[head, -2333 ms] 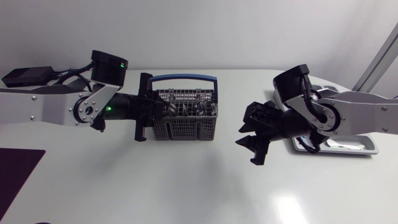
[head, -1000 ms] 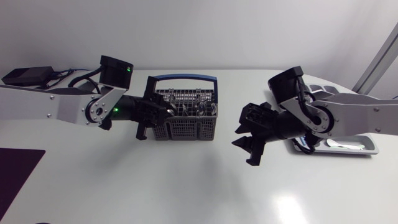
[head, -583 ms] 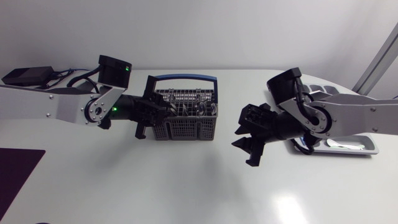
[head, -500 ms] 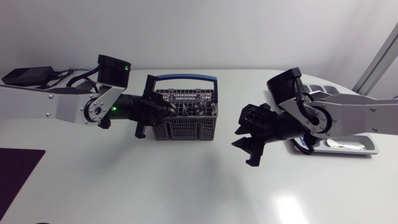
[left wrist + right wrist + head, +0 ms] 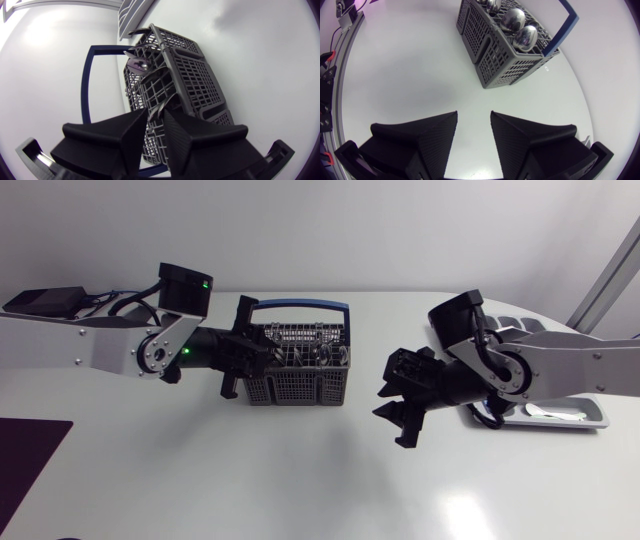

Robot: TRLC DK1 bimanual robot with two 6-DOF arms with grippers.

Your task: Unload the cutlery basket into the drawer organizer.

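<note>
Basket [image 5: 300, 377], blue handle | left pincer [image 5: 155, 119] at its end (tips nearly met) pinching utensil [image 5: 157, 106] | right pincer [image 5: 473, 122] spread over surface [image 5: 410, 75], well apart from basket

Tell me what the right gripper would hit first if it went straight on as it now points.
Probably the bare table: the right gripper aims down at it, with the cutlery basket farther ahead and off-line.
</note>
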